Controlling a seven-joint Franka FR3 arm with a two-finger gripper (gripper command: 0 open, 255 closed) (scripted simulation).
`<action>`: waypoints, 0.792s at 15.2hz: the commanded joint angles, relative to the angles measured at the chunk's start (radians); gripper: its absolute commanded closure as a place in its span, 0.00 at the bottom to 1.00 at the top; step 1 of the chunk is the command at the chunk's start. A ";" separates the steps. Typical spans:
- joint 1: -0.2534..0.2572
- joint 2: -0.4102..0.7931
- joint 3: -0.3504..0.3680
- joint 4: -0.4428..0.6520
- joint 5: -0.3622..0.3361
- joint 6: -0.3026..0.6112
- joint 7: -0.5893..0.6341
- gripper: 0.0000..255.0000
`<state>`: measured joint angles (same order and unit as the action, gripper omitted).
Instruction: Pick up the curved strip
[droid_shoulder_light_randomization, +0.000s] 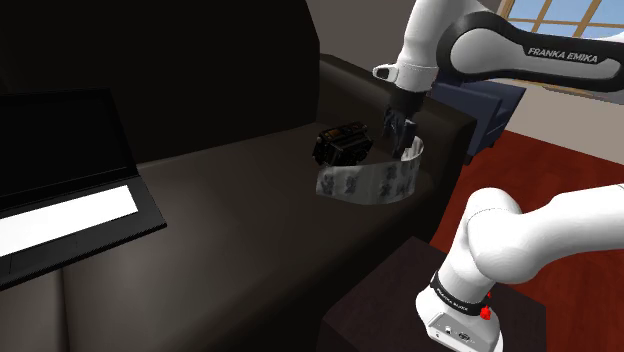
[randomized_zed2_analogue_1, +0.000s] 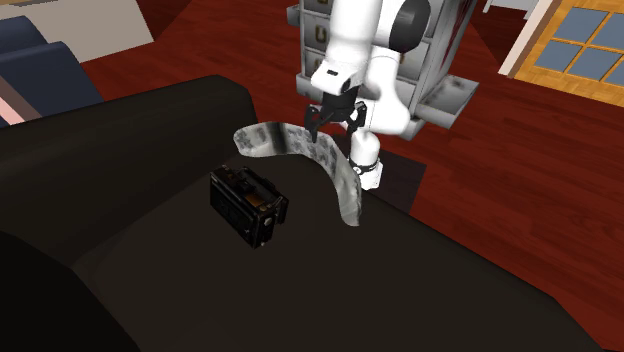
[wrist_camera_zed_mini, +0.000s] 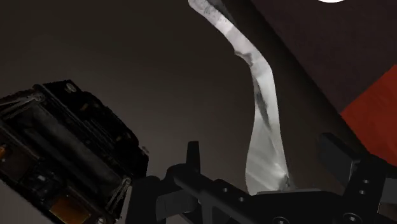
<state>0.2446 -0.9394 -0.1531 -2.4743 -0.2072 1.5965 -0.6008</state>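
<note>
Plainly the curved strip (droid_shoulder_light_randomization: 365, 181) stands on edge on the dark sofa seat (droid_shoulder_light_randomization: 230, 220), near the seat's edge and just beside a black boxy device (randomized_zed2_analogue_1: 247, 205). The gripper (droid_shoulder_light_randomization: 400, 138) straddles one end with its jaws wide apart, so closing and lifting seem left to do. An open laptop (droid_shoulder_light_randomization: 70, 210) lies farther along the seat, and a red-brown wooden floor (randomized_zed2_analogue_1: 520, 200) and a window (droid_shoulder_light_randomization: 560, 20) lie beyond.

Curved strip (droid_shoulder_light_randomization: 365, 181) stands on edge on the couch (droid_shoulder_light_randomization: 230, 220), near the seat's edge on the robot stand's side. A box (droid_shoulder_light_randomization: 340, 143) sits just beside it, inside the curve. Laptop (droid_shoulder_light_randomization: 70, 190) lies well apart at the shoulder view's left; gripper (droid_shoulder_light_randomization: 403, 143) over the strip's right end.
</note>
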 joint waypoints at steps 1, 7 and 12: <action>0.068 -0.062 -0.031 -0.060 -0.050 -0.039 -0.200 0.00; 0.072 -0.089 -0.047 -0.142 -0.069 0.012 -0.212 0.00; 0.069 -0.097 -0.054 -0.180 -0.075 0.041 -0.208 1.00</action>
<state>0.3140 -1.0357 -0.2060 -2.6512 -0.2819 1.6358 -0.8089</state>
